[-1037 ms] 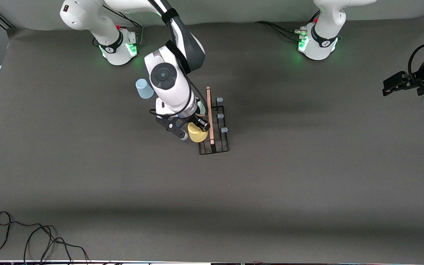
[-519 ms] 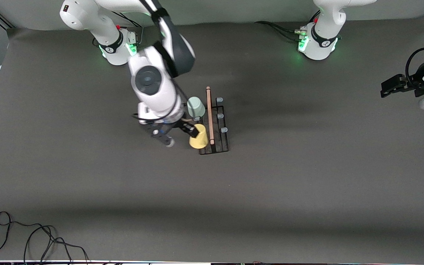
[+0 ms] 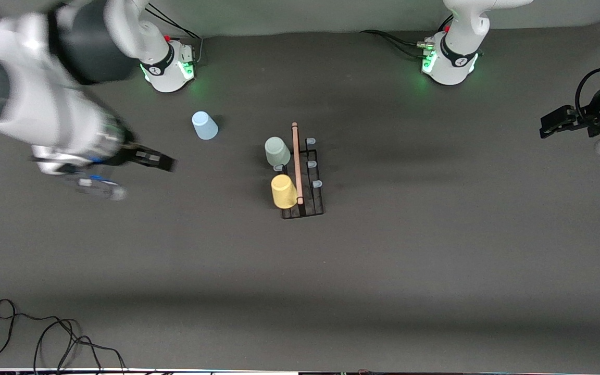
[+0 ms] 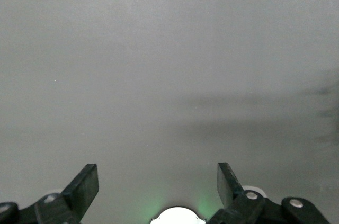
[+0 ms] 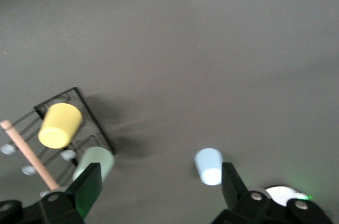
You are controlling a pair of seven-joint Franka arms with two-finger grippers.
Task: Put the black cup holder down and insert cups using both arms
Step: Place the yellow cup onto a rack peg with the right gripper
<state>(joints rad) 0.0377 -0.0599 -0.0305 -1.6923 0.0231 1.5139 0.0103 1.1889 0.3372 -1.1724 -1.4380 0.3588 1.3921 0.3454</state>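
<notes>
Toward the right arm's table edge: right gripper [image 3: 123, 174], unclenched and empty, hovering nearest the light blue cup [image 3: 204, 125]; left gripper [image 3: 552, 122] waiting, unclenched.

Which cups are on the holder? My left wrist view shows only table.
Observer: The yellow cup and the grey-green cup sit on prongs of the black cup holder.
Operator: And the third?
Observer: The light blue cup sits on the table toward the right arm's end, farther from the front camera.
Operator: Which tool is closer to it?
Observer: The right tool, open and empty over that end; your left tool waits open at its own end.
</notes>
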